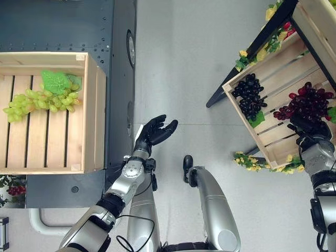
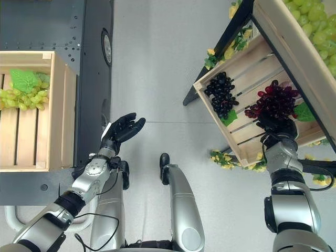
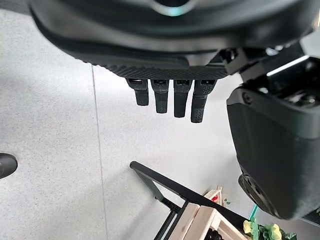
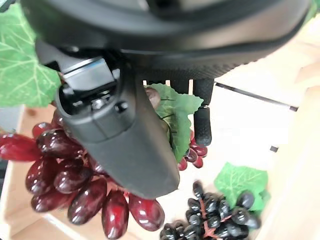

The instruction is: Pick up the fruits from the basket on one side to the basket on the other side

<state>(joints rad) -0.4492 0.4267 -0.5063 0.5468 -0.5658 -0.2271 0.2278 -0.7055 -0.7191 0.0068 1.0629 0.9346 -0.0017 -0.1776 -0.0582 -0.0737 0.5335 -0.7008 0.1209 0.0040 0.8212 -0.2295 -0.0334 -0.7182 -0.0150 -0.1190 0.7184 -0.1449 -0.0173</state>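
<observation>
the right hand (image 2: 277, 127) reaches over the right crate's (image 2: 239, 137) near edge, fingers curled round the red grapes (image 4: 75, 175) beside the black grapes (image 1: 250, 94). the left hand (image 1: 156, 131) hangs over bare floor (image 1: 184, 68), fingers relaxed, right of the left crate (image 1: 92, 115) holding green grapes (image 1: 42, 101).

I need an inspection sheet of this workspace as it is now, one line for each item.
Surface: grey floor between two crates.
Job's things: green grape bunch in left wooden slatted crate; black grape bunch and red grape bunch in right tilted wooden crate.
Clutter: yellow artificial flowers by right crate.
Hands: left hand open, empty, over floor; right hand at red bunch, thumb against it, grip unclear.
Cables: thin black cables along both arms.
Surroundings: dark metal stand.
</observation>
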